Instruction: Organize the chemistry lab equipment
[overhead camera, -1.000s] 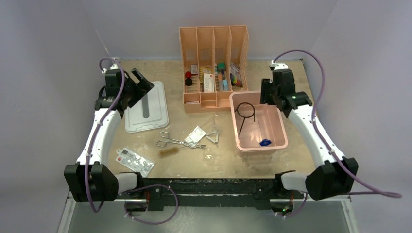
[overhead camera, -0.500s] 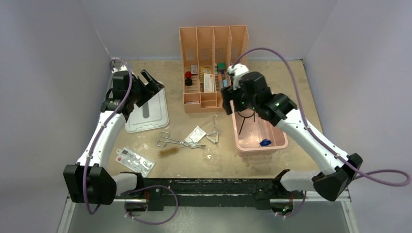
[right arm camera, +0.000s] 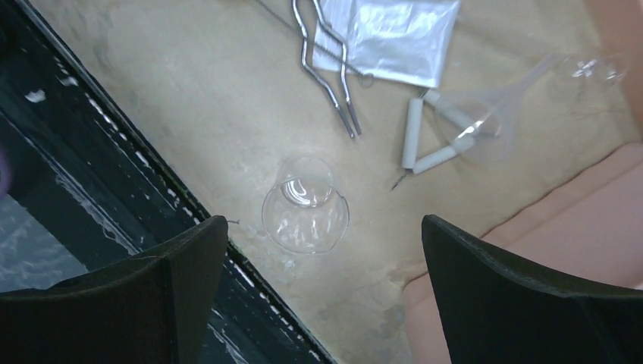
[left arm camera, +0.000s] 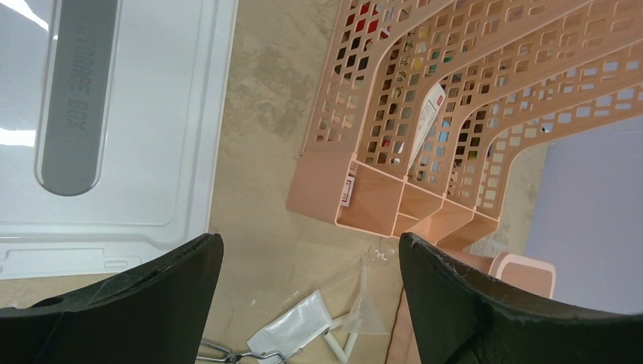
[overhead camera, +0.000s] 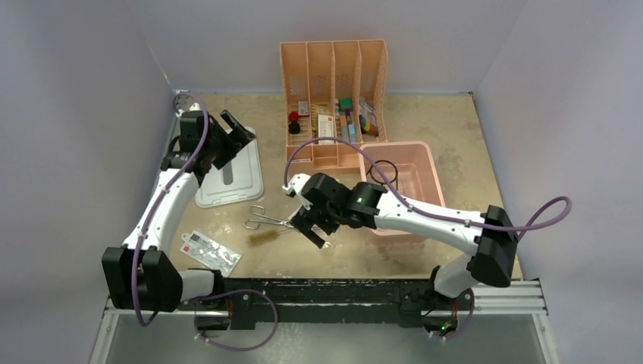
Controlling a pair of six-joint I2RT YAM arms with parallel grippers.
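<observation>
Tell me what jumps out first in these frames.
The right gripper, open, hangs over a clear round dish at front centre. Behind it stand a tall peach slotted organizer at the back and a pink plastic tub to the right; the open left gripper hovers at the edge of a white plastic lid on the left.

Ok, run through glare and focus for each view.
Top external: even light, soft shadows, no glare. Left wrist: bright glare patches at the left of the white lid, fingers of the left hand dark, little detail. Right wrist: small highlights on the clear dish, tabletop slightly blurred, fingers of the right hand in shadow.
</observation>
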